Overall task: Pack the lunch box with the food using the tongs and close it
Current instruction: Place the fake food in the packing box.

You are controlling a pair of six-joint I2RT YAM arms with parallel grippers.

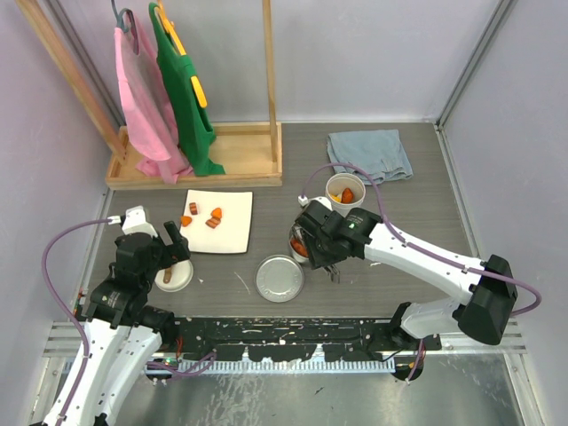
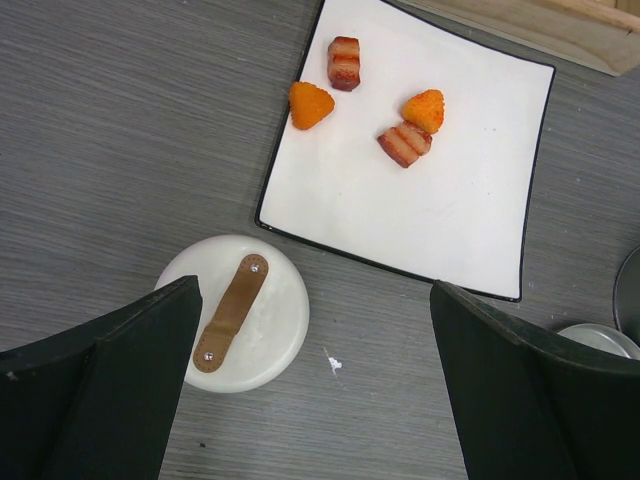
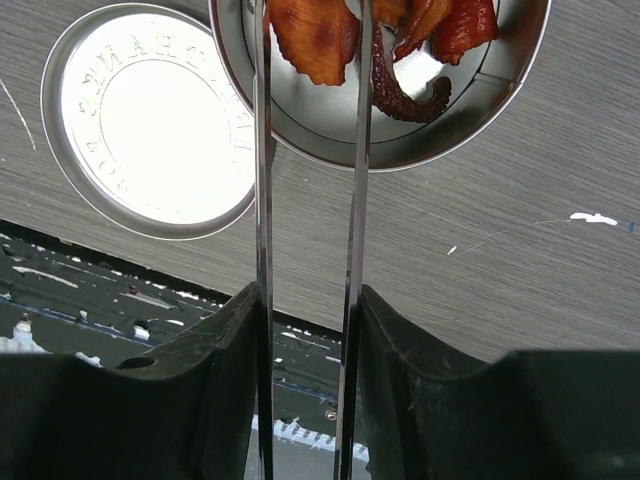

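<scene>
Your right gripper (image 3: 308, 330) clamps long slim grey metal tongs (image 3: 263, 180), tips over shallow round steel tin (image 3: 440, 140) holding orange-red food pieces (image 3: 315, 40). Your left gripper (image 2: 318, 370) gapes wide, empty, above white round brown-handled lid (image 2: 270, 310).

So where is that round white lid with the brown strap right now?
In the left wrist view, the lid lies flat on the table's left side, just off the white plate's near-left corner, below the open left pincer.
</scene>
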